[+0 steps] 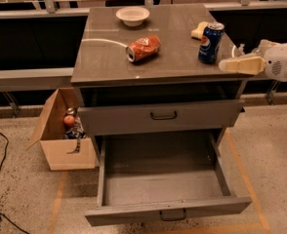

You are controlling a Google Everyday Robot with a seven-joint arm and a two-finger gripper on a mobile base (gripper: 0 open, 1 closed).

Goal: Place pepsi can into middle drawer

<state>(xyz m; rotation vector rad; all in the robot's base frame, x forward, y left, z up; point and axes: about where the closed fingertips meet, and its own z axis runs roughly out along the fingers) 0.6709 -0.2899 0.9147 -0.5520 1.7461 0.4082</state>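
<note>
Grey desk (109, 57) carries the pepsi can (211, 43) upright at its 2 o'clock corner. End effector (231, 58) hovers at the can's 4 o'clock, released and empty, likely lining up a side grasp. Middle drawer (163, 179) stands open at 6 o'clock, ready to receive.

1. A grey cabinet (133, 57) stands on a speckled floor (280, 140).
2. An open cardboard box (60, 155) sits just left of the cabinet.
3. Orange tape lines (59, 194) run along the floor at its foot.
4. Dark benches (31, 33) run behind it.
5. The gripper (226, 63) hovers at its right edge.
</note>
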